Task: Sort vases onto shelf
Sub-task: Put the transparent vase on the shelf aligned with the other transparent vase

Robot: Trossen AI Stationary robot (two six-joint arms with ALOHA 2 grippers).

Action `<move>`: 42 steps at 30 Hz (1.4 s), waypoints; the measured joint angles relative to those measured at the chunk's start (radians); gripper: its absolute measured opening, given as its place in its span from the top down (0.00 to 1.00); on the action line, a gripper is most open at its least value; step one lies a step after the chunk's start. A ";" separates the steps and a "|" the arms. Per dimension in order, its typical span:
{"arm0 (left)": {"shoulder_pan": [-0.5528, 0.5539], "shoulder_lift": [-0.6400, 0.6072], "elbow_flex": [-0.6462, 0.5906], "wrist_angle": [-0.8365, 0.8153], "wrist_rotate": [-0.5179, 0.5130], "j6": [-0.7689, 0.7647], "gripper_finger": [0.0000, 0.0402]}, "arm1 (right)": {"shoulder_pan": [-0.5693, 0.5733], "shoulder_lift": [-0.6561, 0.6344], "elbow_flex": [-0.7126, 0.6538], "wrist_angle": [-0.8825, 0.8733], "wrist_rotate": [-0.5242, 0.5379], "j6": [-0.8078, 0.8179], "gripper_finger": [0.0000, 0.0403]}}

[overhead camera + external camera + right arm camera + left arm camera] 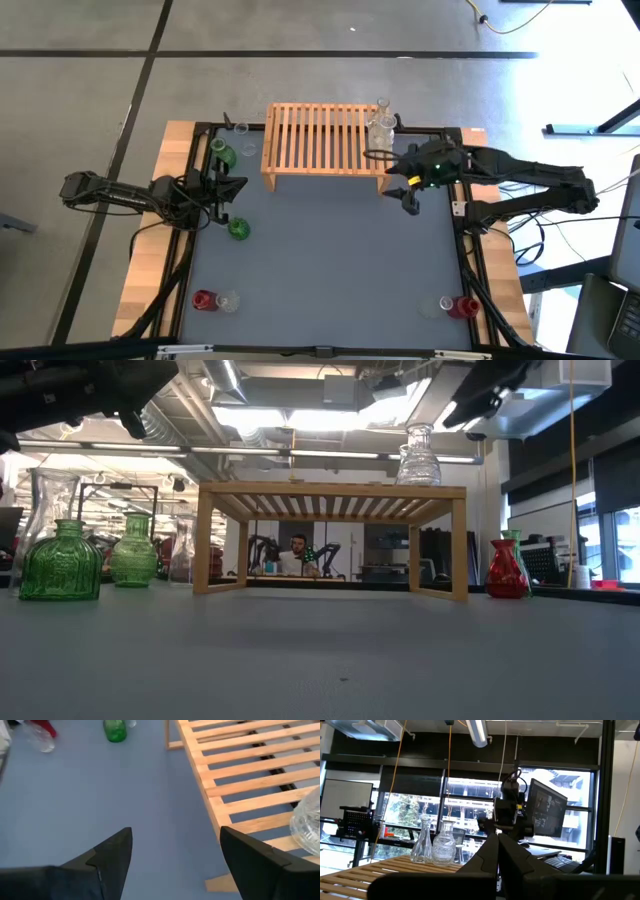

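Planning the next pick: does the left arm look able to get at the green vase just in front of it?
Probably yes. The left pincer hangs beside that green vase with bare table between, though it is shut and must open first.

Grey tabletop (330, 260) with wood edges, a person (296, 557) sitting way back in the room, monitor (546, 813) by the windows.

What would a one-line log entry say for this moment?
right gripper: open, empty, beside shelf | left gripper: shut, waiting | clear vases: on shelf
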 joint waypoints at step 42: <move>0.000 0.000 0.000 0.000 0.000 0.002 0.99 | -0.224 0.102 -0.165 0.299 0.129 -0.250 0.29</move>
